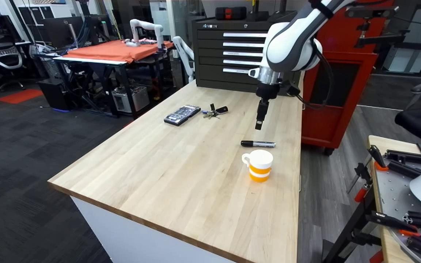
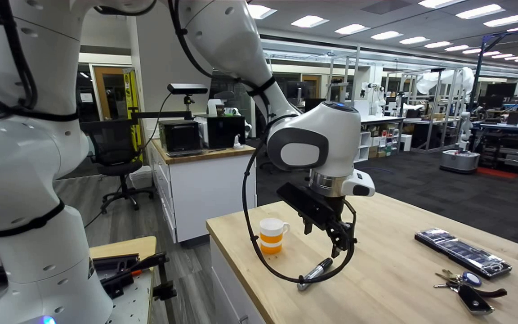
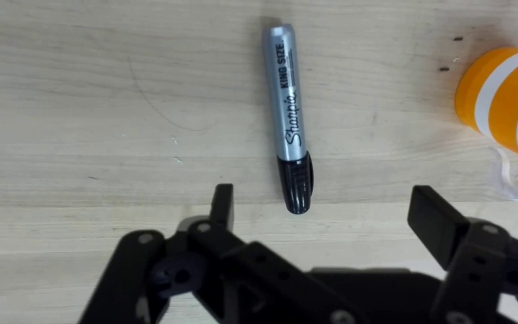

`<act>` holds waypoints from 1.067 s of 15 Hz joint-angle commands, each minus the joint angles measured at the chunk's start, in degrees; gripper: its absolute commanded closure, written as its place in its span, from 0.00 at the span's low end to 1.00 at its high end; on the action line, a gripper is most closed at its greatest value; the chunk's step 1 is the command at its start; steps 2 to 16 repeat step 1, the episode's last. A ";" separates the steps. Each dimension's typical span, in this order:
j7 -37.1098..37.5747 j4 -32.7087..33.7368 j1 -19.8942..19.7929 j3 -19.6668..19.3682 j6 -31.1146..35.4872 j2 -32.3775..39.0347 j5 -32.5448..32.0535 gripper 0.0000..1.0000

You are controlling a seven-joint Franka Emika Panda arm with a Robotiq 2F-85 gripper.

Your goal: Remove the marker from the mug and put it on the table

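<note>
The marker (image 1: 258,144), silver-grey with a black cap, lies flat on the table (image 1: 181,175), beside and apart from the mug (image 1: 261,166). It also lies so in an exterior view (image 2: 316,272) and in the wrist view (image 3: 288,99). The mug, orange and white with a white handle, stands upright; it also shows in an exterior view (image 2: 271,236) and, cut off, at the right of the wrist view (image 3: 506,103). My gripper (image 3: 323,193) is open and empty, above the table near the marker's cap end. The gripper also shows in both exterior views (image 1: 258,126) (image 2: 322,243).
A flat black case with a clear lid (image 1: 182,115) and a bunch of keys (image 1: 216,110) lie on the table farther from the mug. A dark drawer cabinet (image 1: 210,73) stands at the table's far end. A black cable loops from the arm in an exterior view (image 2: 246,193).
</note>
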 commanded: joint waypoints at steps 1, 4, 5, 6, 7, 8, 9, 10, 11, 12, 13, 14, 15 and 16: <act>0.31 0.03 -0.43 0.43 -0.08 -0.03 -0.35 0.00; 0.31 0.03 -0.43 0.43 -0.08 -0.03 -0.35 0.00; 0.31 0.03 -0.43 0.43 -0.08 -0.03 -0.35 0.00; 0.31 0.03 -0.43 0.43 -0.08 -0.03 -0.35 0.00; 0.31 0.03 -0.43 0.43 -0.08 -0.03 -0.35 0.00; 0.31 0.03 -0.43 0.43 -0.08 -0.03 -0.35 0.00; 0.31 0.03 -0.43 0.43 -0.08 -0.03 -0.35 0.00; 0.31 0.03 -0.43 0.43 -0.08 -0.03 -0.35 0.00; 0.31 0.03 -0.43 0.43 -0.08 -0.03 -0.35 0.00; 0.31 0.03 -0.43 0.43 -0.08 -0.03 -0.35 0.00; 0.31 0.03 -0.43 0.43 -0.08 -0.03 -0.35 0.00; 0.31 0.03 -0.43 0.43 -0.08 -0.03 -0.35 0.00; 0.31 0.03 -0.43 0.43 -0.08 -0.03 -0.35 0.00; 0.31 0.03 -0.43 0.43 -0.08 -0.03 -0.35 0.00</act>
